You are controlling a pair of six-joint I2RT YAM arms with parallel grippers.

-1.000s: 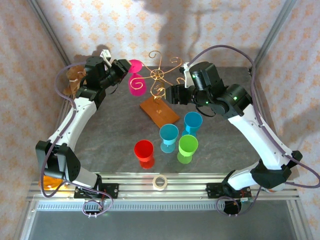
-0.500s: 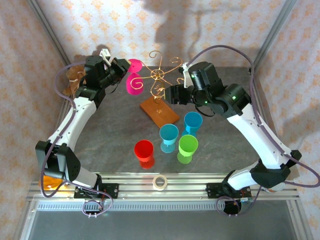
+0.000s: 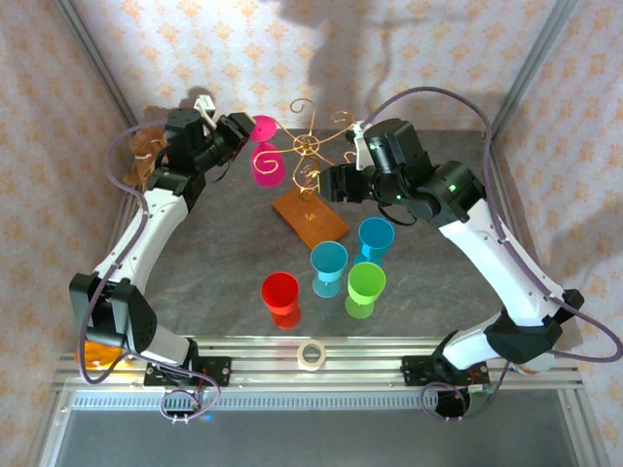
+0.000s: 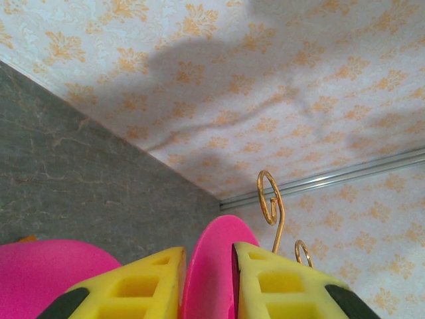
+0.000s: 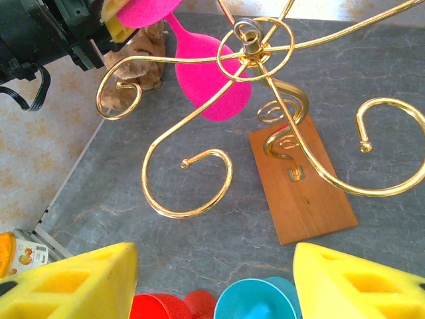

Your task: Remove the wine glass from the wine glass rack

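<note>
The pink wine glass (image 3: 265, 163) hangs upside down from a left scroll arm of the copper-gold wine glass rack (image 3: 308, 146), whose wooden base (image 3: 310, 216) lies on the grey table. My left gripper (image 3: 243, 131) is at the glass's foot. In the left wrist view the round pink foot (image 4: 212, 266) stands between the yellow fingers of my left gripper (image 4: 207, 249). It lies against the right finger, with a thin gap at the left one. My right gripper (image 5: 214, 256) hangs part open over the table in front of the rack (image 5: 247, 40), and the glass's bowl (image 5: 209, 73) shows beyond it.
In front of the rack stand a red cup (image 3: 280, 292), two blue cups (image 3: 328, 263) (image 3: 376, 236) and a green cup (image 3: 366, 285). A tape roll (image 3: 311, 355) lies at the near edge. A crumpled brown object (image 3: 146, 146) sits back left, with walls close behind.
The glass's bowl swung left half a second ago and has come back to hang where it was. Both arms have barely shifted.
</note>
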